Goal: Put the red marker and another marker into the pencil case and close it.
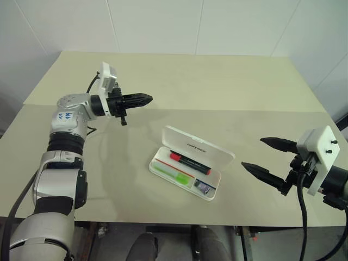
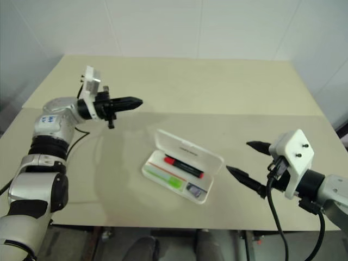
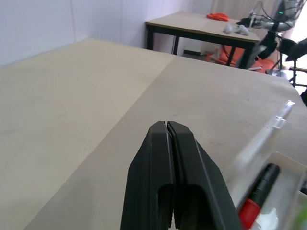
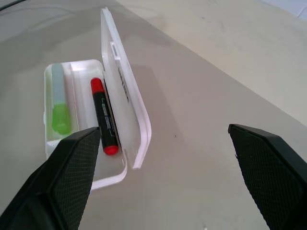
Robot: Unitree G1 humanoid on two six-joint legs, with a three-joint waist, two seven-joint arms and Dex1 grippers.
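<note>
Looking down on the smooth, matte beige table (image 1: 179,81), we see the pencil case (image 1: 191,162) lying open near the middle, a white box of hard glossy plastic with rounded corners. Its thin lid (image 1: 199,145) stands raised on the far side and carries small dark lettering. Inside the tray lies the red marker (image 1: 190,163), a slim round pen with a black barrel and a red cap, resting along the back compartment. In front of it, in a separate long compartment, lies another marker (image 1: 173,175), a long slender highlighter of light-green translucent plastic. A small dark piece (image 1: 203,188) sits in the corner compartment at the right end; we cannot tell what it is. Our left gripper (image 1: 147,99) hovers above the table, well apart from the case, and its two black tapered fingers are pressed together, holding nothing. Our right gripper (image 1: 261,155) is near the case's right side, with its pointed, textured black fingers spread wide apart and empty.
</note>
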